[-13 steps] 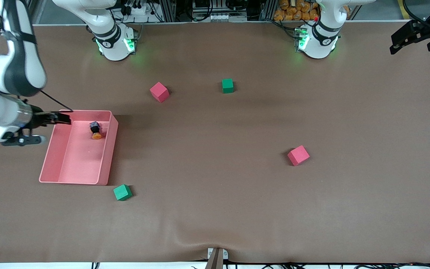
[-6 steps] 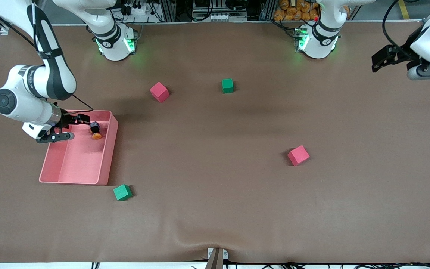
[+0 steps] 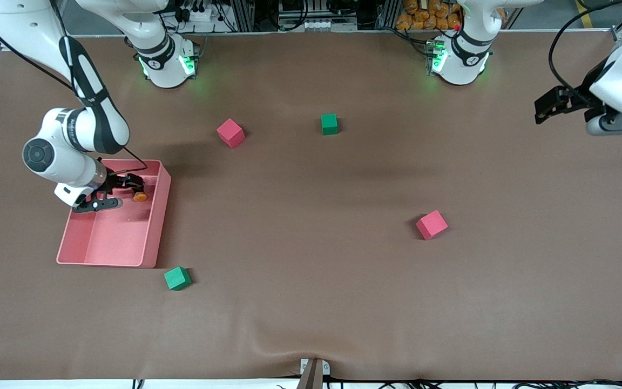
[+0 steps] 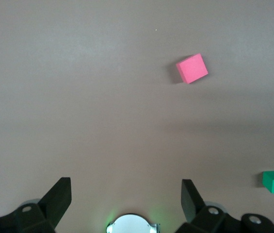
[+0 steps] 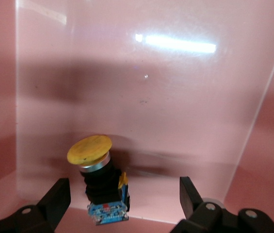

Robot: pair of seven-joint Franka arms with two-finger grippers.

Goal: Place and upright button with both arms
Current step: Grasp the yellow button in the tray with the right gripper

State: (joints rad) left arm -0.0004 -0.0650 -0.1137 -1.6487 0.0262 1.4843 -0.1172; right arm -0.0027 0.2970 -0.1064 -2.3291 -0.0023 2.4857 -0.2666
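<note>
Button (image 3: pixel 139 193) and pink tray (image 3: pixel 155 227) share the right arm's end of the bench (image 3: pixel 311 302), the small black-bodied switch lying tipped on the tray floor in the part of the tray farthest from the front camera, its orange cap pointing toward that camera. The right claw (image 3: pixel 127 185) is down inside the tray at the button, its two fingers spread apart with the button between them; the right wrist view shows the button (image 5: pixel 100 182) just off the fingertips (image 5: pixel 56 196), a silver ring under its yellow-orange cap and a blue base at the end nearest the claw, with no contact to be seen. The left arm is moving in and down with the left claw (image 3: pixel 546 105) in the air over the left arm's end of the bench, fingers (image 4: pixel 59 196) wide apart and holding nothing. Loose on the brown bench are two pink cubes (image 3: pixel 230 133) (image 3: pixel 431 225) and two green cubes (image 3: pixel 329 123) (image 3: pixel 177 278), the last sitting just off the tray's corner nearest the front camera.
</note>
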